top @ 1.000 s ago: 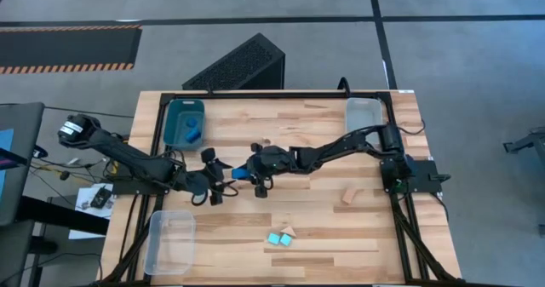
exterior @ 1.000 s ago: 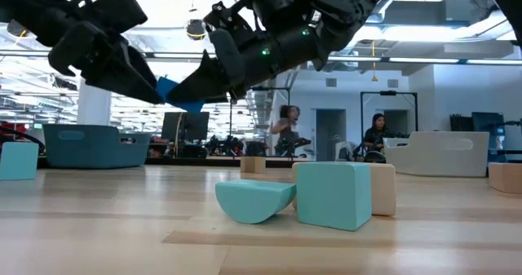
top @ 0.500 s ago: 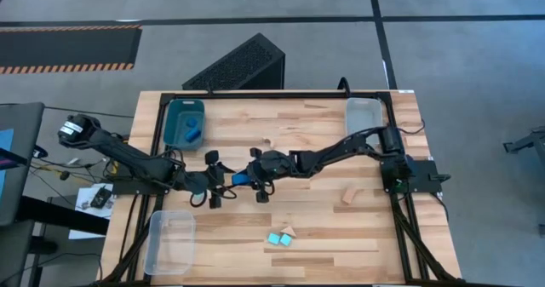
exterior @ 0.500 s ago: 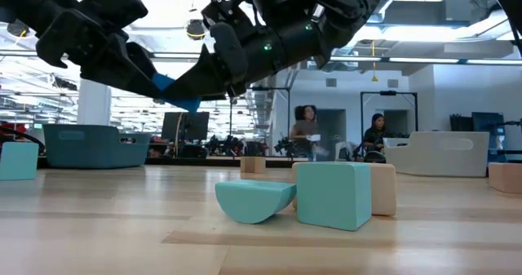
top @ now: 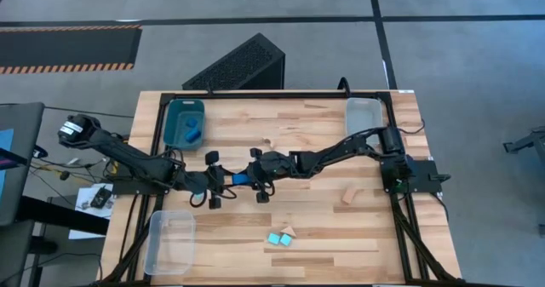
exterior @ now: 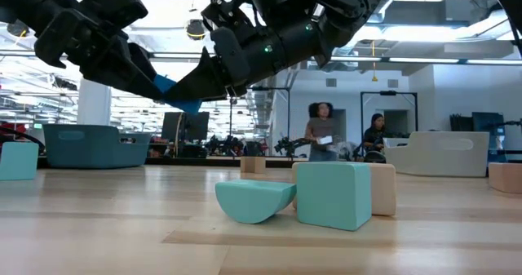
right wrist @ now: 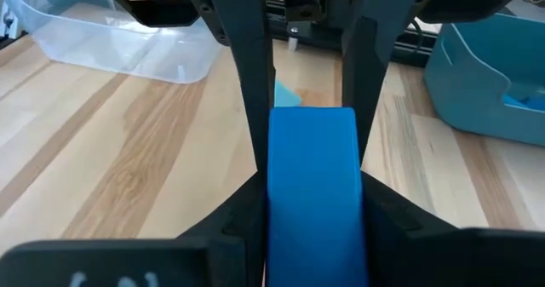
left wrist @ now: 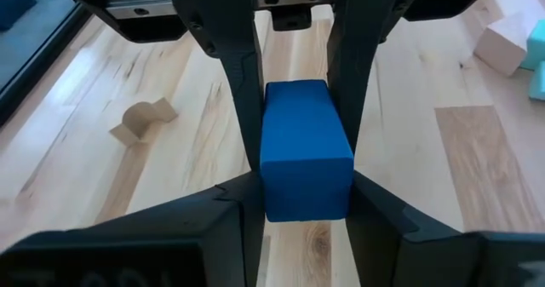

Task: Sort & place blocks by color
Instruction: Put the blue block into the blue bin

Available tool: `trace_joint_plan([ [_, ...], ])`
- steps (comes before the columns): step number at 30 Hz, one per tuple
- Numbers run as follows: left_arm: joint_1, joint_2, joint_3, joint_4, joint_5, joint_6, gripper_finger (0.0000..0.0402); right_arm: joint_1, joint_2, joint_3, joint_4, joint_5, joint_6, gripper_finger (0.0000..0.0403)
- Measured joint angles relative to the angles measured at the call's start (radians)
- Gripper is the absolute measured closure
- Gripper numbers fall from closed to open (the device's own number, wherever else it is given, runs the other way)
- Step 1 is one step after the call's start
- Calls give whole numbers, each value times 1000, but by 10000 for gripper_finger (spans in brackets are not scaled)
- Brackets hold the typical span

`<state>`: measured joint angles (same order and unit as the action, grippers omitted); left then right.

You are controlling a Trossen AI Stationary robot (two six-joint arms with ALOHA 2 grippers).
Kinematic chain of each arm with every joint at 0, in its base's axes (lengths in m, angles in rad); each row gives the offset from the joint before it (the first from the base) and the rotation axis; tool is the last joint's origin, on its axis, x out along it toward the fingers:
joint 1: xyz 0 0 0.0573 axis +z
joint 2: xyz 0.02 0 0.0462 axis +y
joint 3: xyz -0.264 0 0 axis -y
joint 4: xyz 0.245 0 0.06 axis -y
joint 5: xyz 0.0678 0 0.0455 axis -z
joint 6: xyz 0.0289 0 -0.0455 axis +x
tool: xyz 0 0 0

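A deep blue block (top: 241,179) hangs above the middle of the table between my two grippers, which meet tip to tip. My left gripper (top: 228,180) reaches in from the left and is shut on it. My right gripper (top: 249,178) reaches in from the right and is also shut on it. The low view shows the blue block (exterior: 165,86) well above the wood. Two turquoise blocks (top: 274,238) and a tan block (top: 288,232) lie together near the near edge. Another tan block (top: 349,195) lies toward the right. My left gripper (left wrist: 305,189) pinches the blue block's nearer end (left wrist: 305,203) between its two fingers, on opposite side faces. The fingers come from the table's left, slanting slightly down, along the block. The block is lifted clear of the table. My right gripper (right wrist: 312,185) pinches the other end of the blue block (right wrist: 312,223) between its two fingers, on opposite side faces. The fingers come from the table's right, slanting slightly down. The block lies roughly level between the two grippers, clear of the table.
A teal bin (top: 174,117) at the far left holds a blue block (top: 194,135). One clear bin (top: 364,114) sits at the far right and another clear bin (top: 170,240) at the near left. A small tan piece (top: 266,142) lies beyond the grippers. People stand in the room behind.
My left gripper has closed on the blue block that my right gripper holds in the air, and its fingers now lie along the block's sides. The right gripper and the block have barely moved.
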<state>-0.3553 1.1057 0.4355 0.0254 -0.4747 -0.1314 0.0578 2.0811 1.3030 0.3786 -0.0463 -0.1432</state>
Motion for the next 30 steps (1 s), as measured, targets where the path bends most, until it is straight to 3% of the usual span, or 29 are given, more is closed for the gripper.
trace_joint_plan([
  [12, 0, 0, 0, 1, 6, -26, 270, -8, 0, 1, 1, -8, 7, 255],
  [23, 0, 0, 0, 4, -4, -19, 210, -8, 0, 1, -4, -8, 3, 254],
  [30, 0, 0, 0, 15, -4, 0, 234, -9, 0, 1, -4, -8, 3, 254],
])
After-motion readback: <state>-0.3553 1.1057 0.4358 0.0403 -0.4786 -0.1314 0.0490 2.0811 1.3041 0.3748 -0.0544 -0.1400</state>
